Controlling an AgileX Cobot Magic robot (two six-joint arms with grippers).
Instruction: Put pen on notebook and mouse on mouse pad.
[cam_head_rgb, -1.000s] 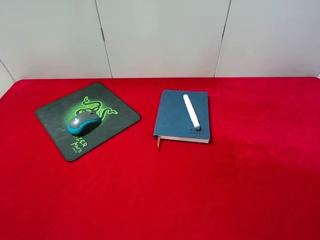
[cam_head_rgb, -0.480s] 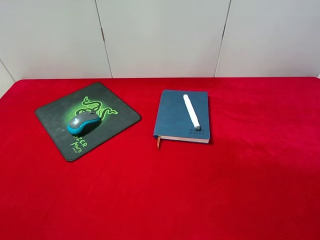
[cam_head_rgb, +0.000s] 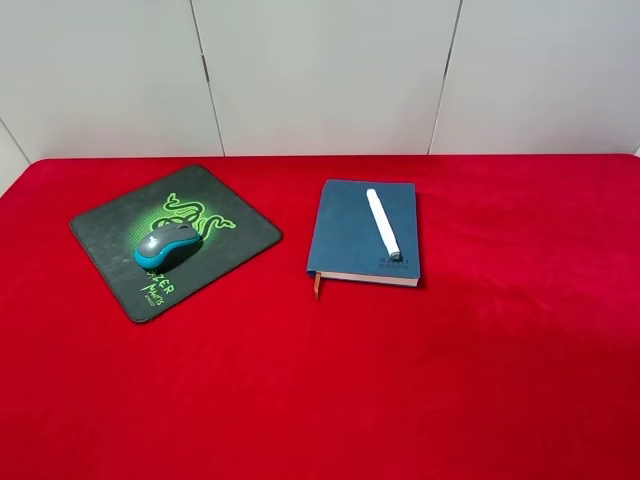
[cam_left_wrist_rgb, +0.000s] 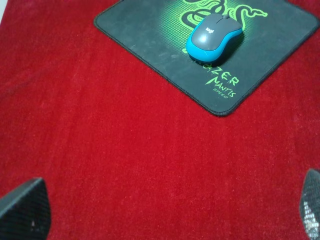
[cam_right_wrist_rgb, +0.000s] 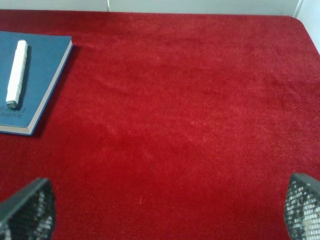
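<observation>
1. Red cloth-covered table (cam_head_rgb: 400, 380): bears all items.
2. Black Razer mouse pad (cam_head_rgb: 240, 235), left side: blue-sided grey mouse (cam_head_rgb: 166, 245) resting on it.
3. Blue notebook (cam_head_rgb: 350, 235), centre: white pen (cam_head_rgb: 382, 223) lying on its cover.
4. Left gripper (cam_left_wrist_rgb: 165, 212): fingers spread wide, empty, over bare cloth.
5. Right gripper (cam_right_wrist_rgb: 165, 212): fingers spread wide, empty.

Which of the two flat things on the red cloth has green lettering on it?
The black mouse pad, on the left with the mouse on it. The blue notebook carries only the white pen.
</observation>
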